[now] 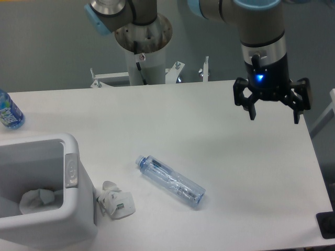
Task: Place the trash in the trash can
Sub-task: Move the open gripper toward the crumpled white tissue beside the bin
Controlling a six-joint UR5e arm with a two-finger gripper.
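Arm upright, pincer (274, 114) spread wide, empty
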